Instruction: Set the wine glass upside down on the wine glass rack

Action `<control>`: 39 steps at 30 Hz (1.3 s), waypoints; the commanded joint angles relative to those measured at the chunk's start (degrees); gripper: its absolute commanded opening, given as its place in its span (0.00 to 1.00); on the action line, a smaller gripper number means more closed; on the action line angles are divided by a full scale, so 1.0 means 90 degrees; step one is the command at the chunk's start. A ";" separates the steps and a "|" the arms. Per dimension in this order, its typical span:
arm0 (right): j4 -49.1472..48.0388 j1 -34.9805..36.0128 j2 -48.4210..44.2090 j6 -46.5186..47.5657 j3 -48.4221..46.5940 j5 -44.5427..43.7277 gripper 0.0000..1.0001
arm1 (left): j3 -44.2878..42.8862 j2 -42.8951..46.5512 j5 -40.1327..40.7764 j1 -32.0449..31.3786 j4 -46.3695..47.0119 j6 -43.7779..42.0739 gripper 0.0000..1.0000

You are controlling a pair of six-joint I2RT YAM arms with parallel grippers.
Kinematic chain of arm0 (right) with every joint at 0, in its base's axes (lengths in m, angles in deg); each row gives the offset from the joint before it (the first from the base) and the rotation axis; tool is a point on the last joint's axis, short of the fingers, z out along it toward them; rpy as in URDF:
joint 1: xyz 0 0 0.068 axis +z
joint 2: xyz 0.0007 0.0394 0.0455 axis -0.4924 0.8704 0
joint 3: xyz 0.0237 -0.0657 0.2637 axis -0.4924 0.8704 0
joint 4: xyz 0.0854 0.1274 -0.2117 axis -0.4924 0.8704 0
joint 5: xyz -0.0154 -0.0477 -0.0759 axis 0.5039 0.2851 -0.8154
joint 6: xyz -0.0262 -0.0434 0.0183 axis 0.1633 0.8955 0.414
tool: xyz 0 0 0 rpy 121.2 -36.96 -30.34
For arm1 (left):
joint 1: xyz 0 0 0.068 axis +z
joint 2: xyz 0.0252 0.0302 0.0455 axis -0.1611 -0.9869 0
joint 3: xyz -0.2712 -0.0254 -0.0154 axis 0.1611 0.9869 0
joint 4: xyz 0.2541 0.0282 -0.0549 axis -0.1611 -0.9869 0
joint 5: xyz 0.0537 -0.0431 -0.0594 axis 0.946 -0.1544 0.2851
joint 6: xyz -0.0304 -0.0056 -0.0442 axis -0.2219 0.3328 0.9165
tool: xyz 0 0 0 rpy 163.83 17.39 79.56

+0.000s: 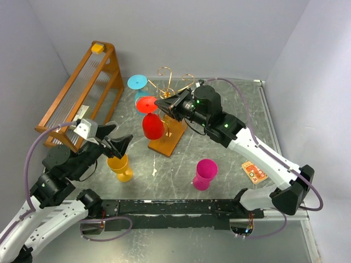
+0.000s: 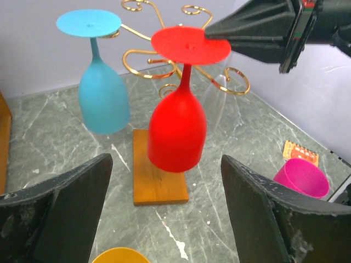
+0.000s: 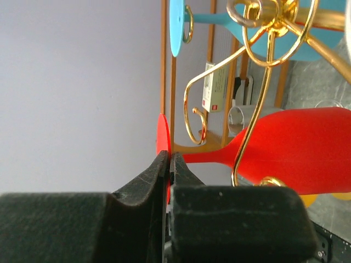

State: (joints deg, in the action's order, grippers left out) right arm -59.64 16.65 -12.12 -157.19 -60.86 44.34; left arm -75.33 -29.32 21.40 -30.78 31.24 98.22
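The wine glass rack [image 2: 159, 183] pairs bright, polished gold metal wire with a smooth, satin brown wooden base. The red wine glass [image 2: 176, 134] in the right gripper looks like opaque matt plastic, as does the blue glass [image 2: 103, 98] on the rack. A clear glass [image 2: 214, 104], also on the rack, is transparent and shiny. Beneath the rack, the table [image 2: 55, 142] has a grey marbled surface with a soft sheen. At the rack's top, the right gripper [image 3: 168, 160] has matt black fingers [image 3: 230, 213] with a fine grainy texture. Left of the rack in the top view, the tall frame [image 1: 67, 90] is varnished orange wood.
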 commanded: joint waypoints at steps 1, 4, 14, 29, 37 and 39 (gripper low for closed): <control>-0.0072 0.0019 0.0264 0.0244 -0.0376 -0.0377 0.00 | 0.0472 0.0347 0.0307 0.0013 0.0101 0.0003 0.91; -0.0021 0.0044 0.0449 0.0304 -0.0536 -0.0498 0.00 | 0.0518 0.0475 0.0286 0.0023 0.0098 0.0025 0.90; 0.0081 0.0184 0.0295 0.0444 -0.0586 -0.1399 0.00 | 0.0631 0.0657 0.0425 0.0050 -0.0062 0.0060 0.90; -0.0314 0.0235 0.0849 0.0982 -0.0909 -0.1139 0.00 | 0.0643 0.0550 0.0421 0.0076 -0.0064 0.0093 0.89; -0.0418 0.0244 0.1077 0.1256 -0.1052 -0.0621 0.00 | 0.0641 0.0490 0.0395 0.0085 -0.0088 0.0027 0.89; -0.0504 0.0253 0.1109 0.1313 -0.1048 -0.0498 0.00 | 0.0625 0.0453 0.0373 0.0089 -0.0110 0.0021 0.89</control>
State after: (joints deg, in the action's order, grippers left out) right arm -61.67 18.40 -2.72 -147.48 -68.20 36.03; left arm -69.99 -24.53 24.42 -30.50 30.78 98.63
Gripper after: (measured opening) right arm 0.015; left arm 0.895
